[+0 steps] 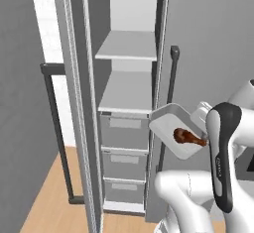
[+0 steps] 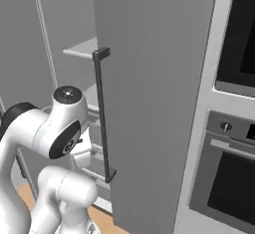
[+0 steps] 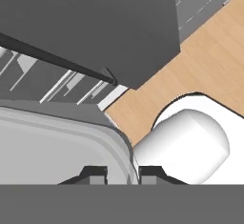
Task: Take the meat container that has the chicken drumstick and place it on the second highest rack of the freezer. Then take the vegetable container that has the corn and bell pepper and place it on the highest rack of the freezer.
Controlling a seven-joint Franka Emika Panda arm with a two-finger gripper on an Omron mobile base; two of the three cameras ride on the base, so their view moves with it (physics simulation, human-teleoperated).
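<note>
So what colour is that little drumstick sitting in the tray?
Glossy reddish-brown; the chicken drumstick shows best in the left base view.

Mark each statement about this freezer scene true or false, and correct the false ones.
1. The meat container is held in the air, tilted. True.
2. The chicken drumstick lies inside that container. True.
3. The container rests on the second highest rack. False: it is outside the freezer, beside the drawer fronts.
4. The tool is shut on the container's rim. True.
5. The highest rack carries a corn cob. False: it is bare.
</note>
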